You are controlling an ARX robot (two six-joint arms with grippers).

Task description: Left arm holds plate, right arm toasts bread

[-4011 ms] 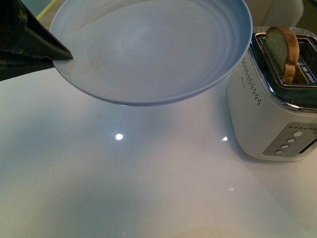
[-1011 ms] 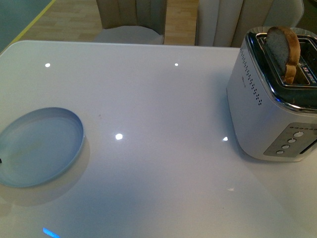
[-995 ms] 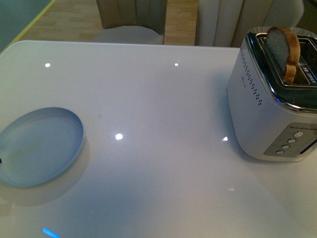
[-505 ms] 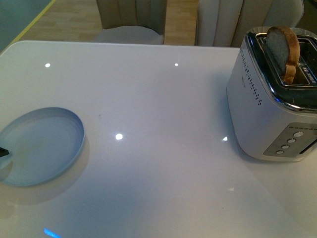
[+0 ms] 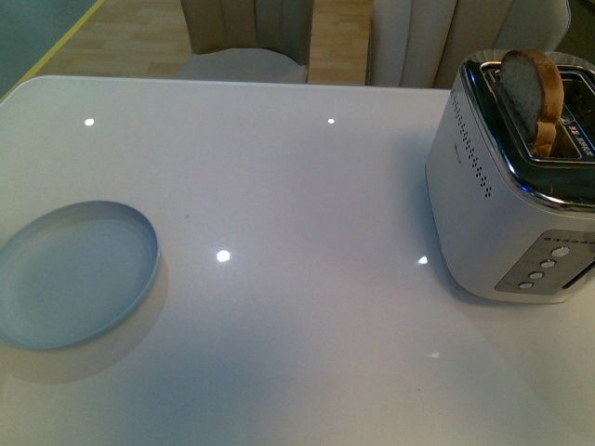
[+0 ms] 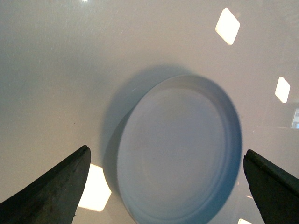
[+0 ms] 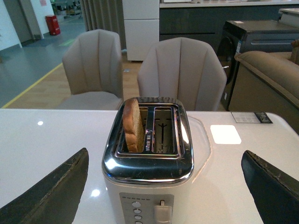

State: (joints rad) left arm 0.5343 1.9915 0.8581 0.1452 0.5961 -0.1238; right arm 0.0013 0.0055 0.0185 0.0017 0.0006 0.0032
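The pale blue-grey plate (image 5: 72, 274) lies flat on the white table at the left edge; it also shows in the left wrist view (image 6: 180, 149). My left gripper (image 6: 166, 186) hangs open above it, with its black fingers (image 6: 51, 191) spread wider than the plate and apart from it. The bread (image 5: 532, 91) stands upright in a slot of the toaster (image 5: 507, 209) at the right. In the right wrist view the bread (image 7: 132, 124) sits in the toaster (image 7: 148, 163). My right gripper (image 7: 163, 196) is open and empty, facing the toaster's front.
The white glossy table (image 5: 297, 232) spans the front view. Two grey chairs (image 7: 180, 74) stand behind the table's far edge. The toaster has a lever (image 7: 160, 212) and buttons (image 7: 137, 212) on its front face.
Four seconds ago my left gripper held the plate up close to the front camera; now the plate lies on the table. Half a second ago a black fingertip showed at the plate's left; it is gone.
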